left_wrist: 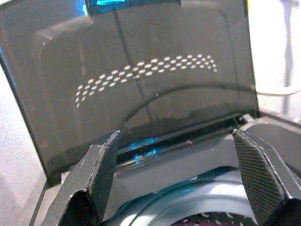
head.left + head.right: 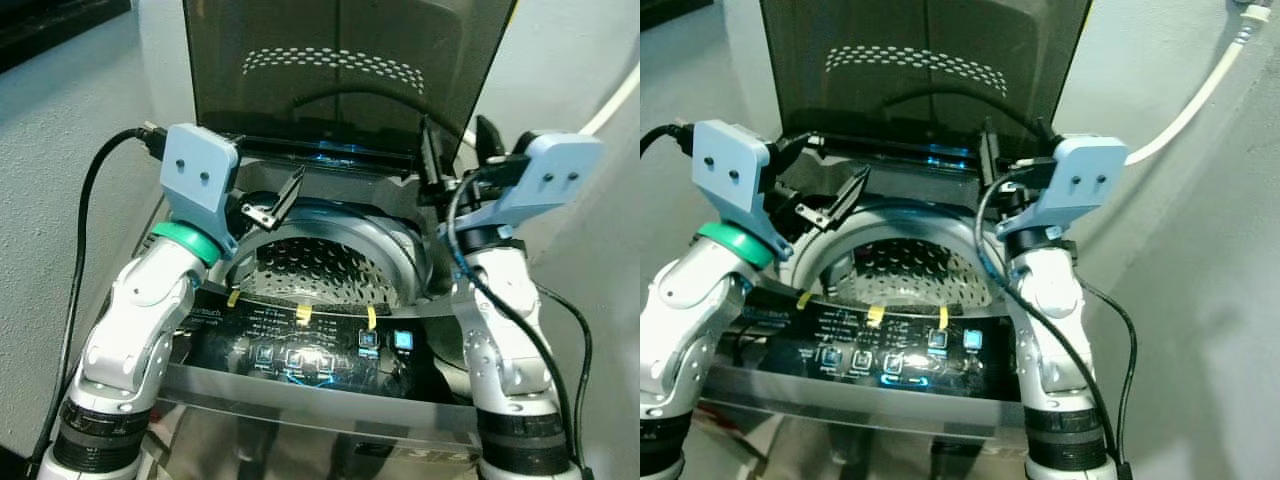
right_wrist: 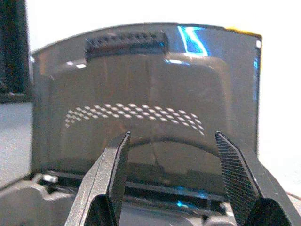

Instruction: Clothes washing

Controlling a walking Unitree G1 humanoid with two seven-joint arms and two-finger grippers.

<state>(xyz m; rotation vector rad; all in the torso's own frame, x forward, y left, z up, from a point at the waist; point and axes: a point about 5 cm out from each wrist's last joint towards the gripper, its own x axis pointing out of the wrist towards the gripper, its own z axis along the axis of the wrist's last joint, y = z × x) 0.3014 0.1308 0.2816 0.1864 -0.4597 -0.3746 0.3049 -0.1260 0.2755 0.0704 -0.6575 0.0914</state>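
Note:
A top-loading washing machine stands right in front of me with its dark see-through lid [image 2: 340,70] raised upright. Below it the perforated steel drum [image 2: 320,265] lies open, and the part of its wall that shows is bare metal. My left gripper [image 2: 275,205] hovers over the drum's left rim, open and holding nothing. My right gripper [image 2: 456,148] is up at the right rear corner of the opening, also open and holding nothing. Both wrist views look between spread fingers [image 1: 106,160] [image 3: 113,162] at the lid.
The control panel [image 2: 300,350] with blue lit buttons and yellow tape strips runs along the machine's front edge, between my arms. A pale wall [image 2: 60,200] closes in on the left. A white hose [image 2: 1200,95] hangs on the wall to the right.

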